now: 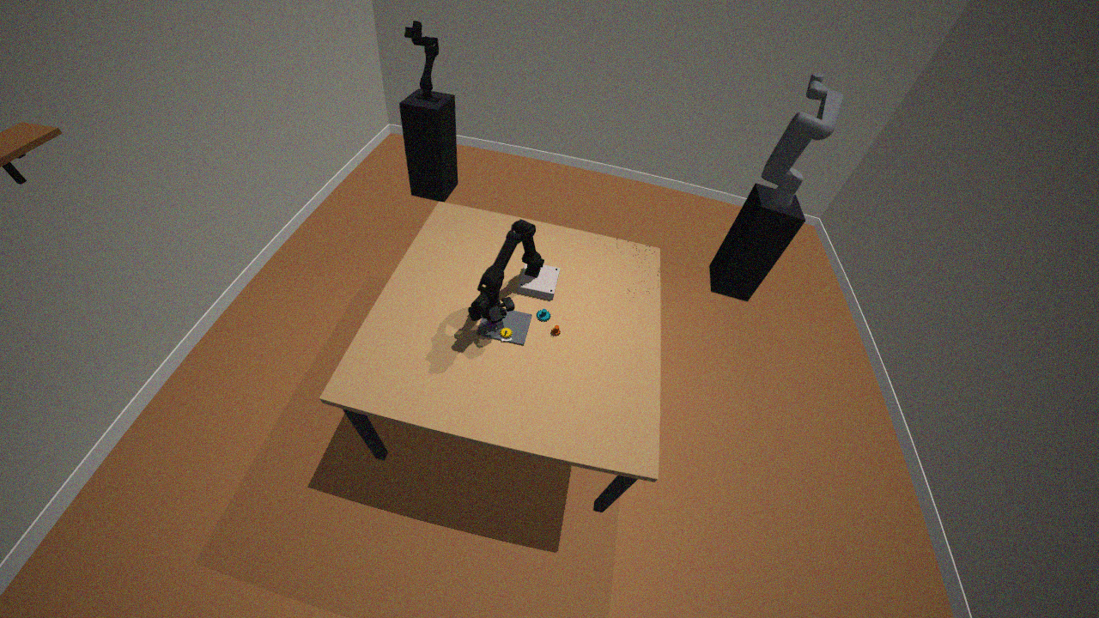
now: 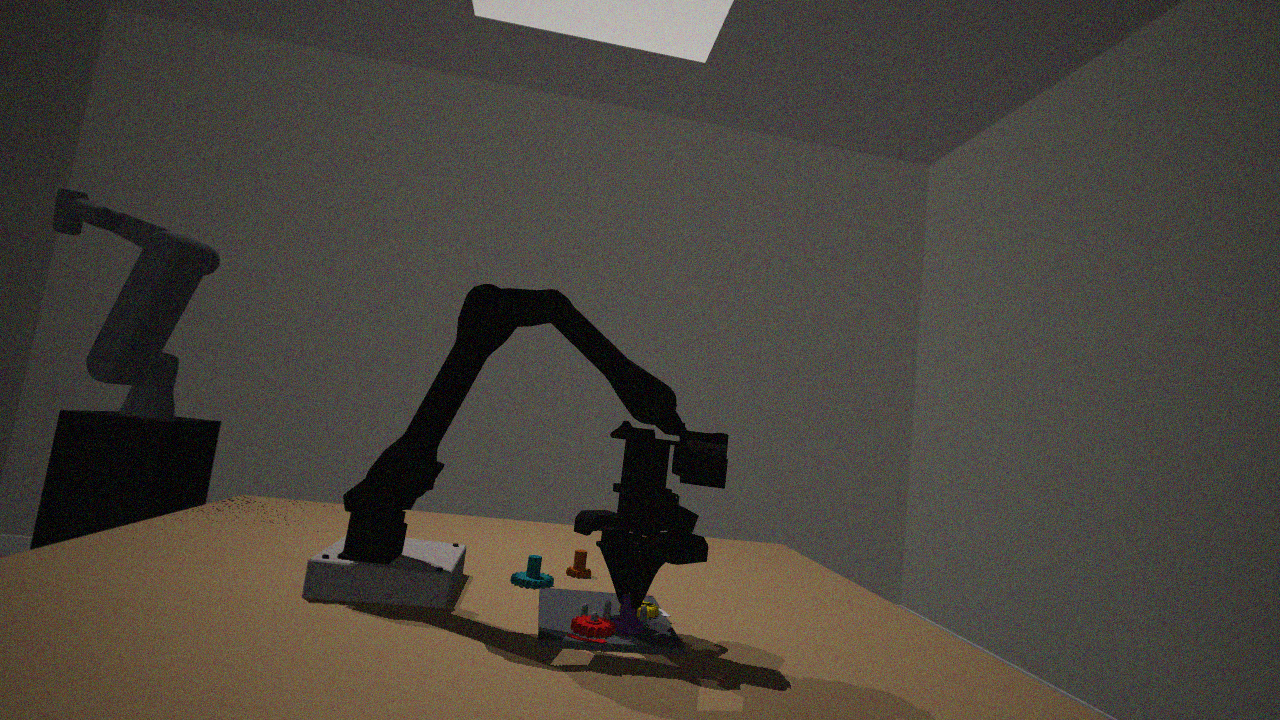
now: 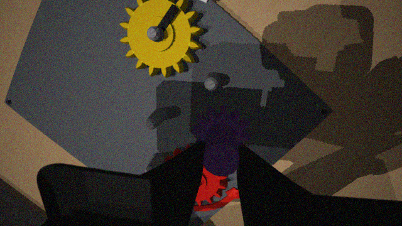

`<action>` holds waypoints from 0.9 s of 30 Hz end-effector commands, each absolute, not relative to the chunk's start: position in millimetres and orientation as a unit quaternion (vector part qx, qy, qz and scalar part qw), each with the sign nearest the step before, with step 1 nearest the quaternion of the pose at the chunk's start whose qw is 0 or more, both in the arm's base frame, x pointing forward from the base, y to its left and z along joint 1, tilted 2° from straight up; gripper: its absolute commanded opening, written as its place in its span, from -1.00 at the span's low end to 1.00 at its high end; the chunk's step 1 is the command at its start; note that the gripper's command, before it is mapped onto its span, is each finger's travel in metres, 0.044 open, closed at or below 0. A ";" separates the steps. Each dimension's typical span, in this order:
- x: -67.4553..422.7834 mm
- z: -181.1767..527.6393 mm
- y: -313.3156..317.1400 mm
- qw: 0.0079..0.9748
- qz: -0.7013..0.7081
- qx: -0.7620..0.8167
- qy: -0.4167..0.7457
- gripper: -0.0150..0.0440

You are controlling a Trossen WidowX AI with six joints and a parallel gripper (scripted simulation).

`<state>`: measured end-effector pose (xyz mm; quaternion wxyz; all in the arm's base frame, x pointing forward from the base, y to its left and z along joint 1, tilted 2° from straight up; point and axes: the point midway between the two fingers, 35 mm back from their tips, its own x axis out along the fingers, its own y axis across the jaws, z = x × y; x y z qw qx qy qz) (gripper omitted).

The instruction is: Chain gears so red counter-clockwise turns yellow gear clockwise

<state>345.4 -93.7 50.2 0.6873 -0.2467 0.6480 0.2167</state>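
Observation:
My gripper (image 3: 221, 150) (image 2: 630, 598) is shut on the upright stem of the purple gear (image 3: 223, 127) (image 2: 629, 625), low over the grey board (image 3: 94, 72) (image 1: 519, 326) (image 2: 556, 610). The purple gear is beside the red gear (image 3: 211, 185) (image 2: 592, 627); any peg under it is hidden, and whether it sits flat is unclear. The yellow gear (image 3: 141, 47) (image 1: 506, 332) (image 2: 649, 610) sits further along. Empty pegs show in the wrist view, one (image 3: 210, 83) near the yellow gear and another (image 3: 151, 123) to the left. A teal gear (image 1: 543, 315) (image 2: 532, 580) and an orange gear (image 1: 555, 330) (image 2: 580, 571) stand loose on the table.
The arm's pale base block (image 1: 540, 282) (image 2: 375, 586) stands behind the board. A red arrow (image 3: 217, 205) lies beside the red gear, partly hidden by the fingers. The arm casts dark shadows over the board's right part in the wrist view.

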 end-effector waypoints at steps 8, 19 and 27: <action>345.5 60.5 -93.4 0.703 0.173 -0.201 0.660 -0.02; 345.8 92.6 -80.1 0.709 0.149 -0.175 0.666 0.25; 348.6 88.9 32.9 0.704 0.162 -0.180 0.667 0.96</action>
